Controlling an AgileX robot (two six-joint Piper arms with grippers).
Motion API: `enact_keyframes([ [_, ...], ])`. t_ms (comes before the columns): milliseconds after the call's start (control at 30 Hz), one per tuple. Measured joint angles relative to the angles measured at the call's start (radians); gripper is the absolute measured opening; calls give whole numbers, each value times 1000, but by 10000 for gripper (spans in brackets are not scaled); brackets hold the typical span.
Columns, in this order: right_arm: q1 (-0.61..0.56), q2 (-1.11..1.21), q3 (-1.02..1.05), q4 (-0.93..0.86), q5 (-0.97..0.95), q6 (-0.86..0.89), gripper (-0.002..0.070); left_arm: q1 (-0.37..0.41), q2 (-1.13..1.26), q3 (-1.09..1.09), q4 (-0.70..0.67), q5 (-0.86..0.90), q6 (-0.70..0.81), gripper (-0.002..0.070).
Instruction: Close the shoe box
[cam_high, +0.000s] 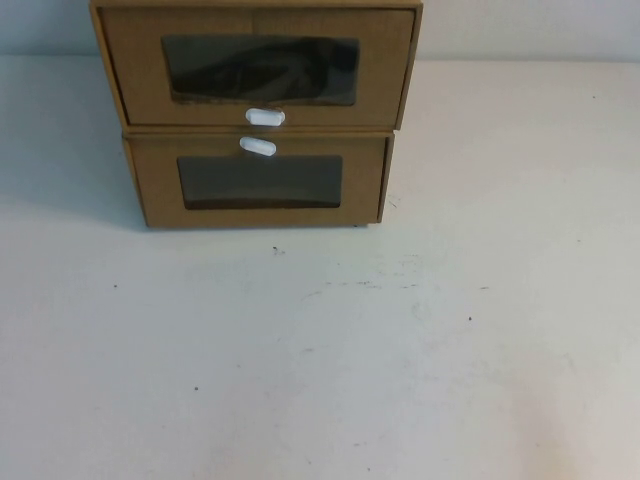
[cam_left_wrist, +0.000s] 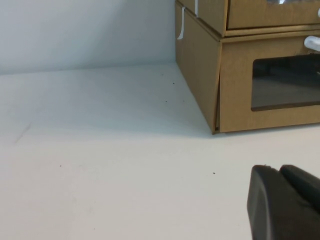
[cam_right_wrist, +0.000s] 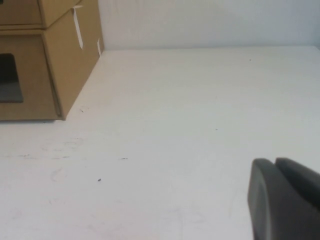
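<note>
The shoe box (cam_high: 385, 70) is the upper of two stacked cardboard boxes at the far middle of the table, with a clear window and a white oval pull (cam_high: 265, 117) below it. Its drawer front looks about level with its frame. It also shows in the left wrist view (cam_left_wrist: 260, 15) and the right wrist view (cam_right_wrist: 20, 12). Neither gripper shows in the high view. My left gripper (cam_left_wrist: 277, 169) is shut and empty, low over the table in front of the boxes' left corner. My right gripper (cam_right_wrist: 274, 161) is shut and empty, out to the boxes' right.
The twin cardboard box (cam_high: 360, 190) lies under the shoe box, its white pull (cam_high: 258, 147) above its window. The white table (cam_high: 320, 360) stretches open in front of and beside the boxes. A pale wall stands behind.
</note>
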Motion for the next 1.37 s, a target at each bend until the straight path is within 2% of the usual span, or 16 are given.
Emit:
enact_keyframes([
  [300, -2, 0, 0, 0, 6, 0, -11, 0, 0, 0, 0, 1, 0, -2],
  [667, -2, 0, 0, -46, 161, 41, -11, 0, 0, 0, 0, 1, 0, -2],
  [1367, -2, 0, 0, -49, 163, 54, -11, 0, 0, 0, 2, 1, 0, -2],
])
